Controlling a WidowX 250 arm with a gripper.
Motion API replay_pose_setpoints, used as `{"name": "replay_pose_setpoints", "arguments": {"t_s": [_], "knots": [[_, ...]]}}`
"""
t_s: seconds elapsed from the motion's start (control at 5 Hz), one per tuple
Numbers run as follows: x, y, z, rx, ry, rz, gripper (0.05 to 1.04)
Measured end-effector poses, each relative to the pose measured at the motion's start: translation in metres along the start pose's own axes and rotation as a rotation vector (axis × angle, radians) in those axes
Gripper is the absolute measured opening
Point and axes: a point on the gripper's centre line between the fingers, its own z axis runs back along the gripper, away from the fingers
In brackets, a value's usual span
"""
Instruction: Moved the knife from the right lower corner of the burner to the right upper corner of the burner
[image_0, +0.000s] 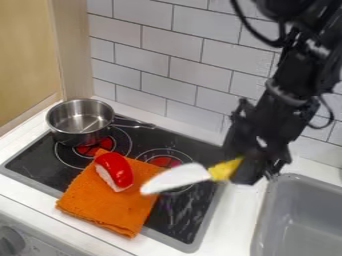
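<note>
While my gripper hangs over the right side of the cooktop, its fingers are closed on the yellow handle of the knife. The opening between them is no wider than the handle they clamp; the far end of the handle is hidden within my grip. The white blade projects from my grip toward the left of the view, slanting slightly downward in the view, with its rounded tip in line with the right part of the orange cloth. The blade crosses the front part of the right burner ring as seen from the camera. I cannot tell the clearance between blade and surface. My arm enters at the upper right, in front of the tiled wall. The cloth lies on the cooktop, its lower corner extending past the front edge. On the cloth rests a red and white toy food piece, red side up. The metal pot stands at the rear left corner of the cooktop, partly over the left burner ring, its handle directed right. The grey sink is set into the counter to the right of the cooktop.
</note>
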Motion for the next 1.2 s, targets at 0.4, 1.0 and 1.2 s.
{"name": "replay_pose_setpoints", "arguments": {"t_s": [0.4, 1.0, 1.2], "knots": [[0.007, 0.035, -0.013, 0.025, 0.003, -0.279, 0.485], [0.034, 0.064, -0.034, 0.008, 0.011, -0.543, 0.485], [0.043, 0.067, -0.046, -0.027, -0.012, -0.590, 0.484]]}}
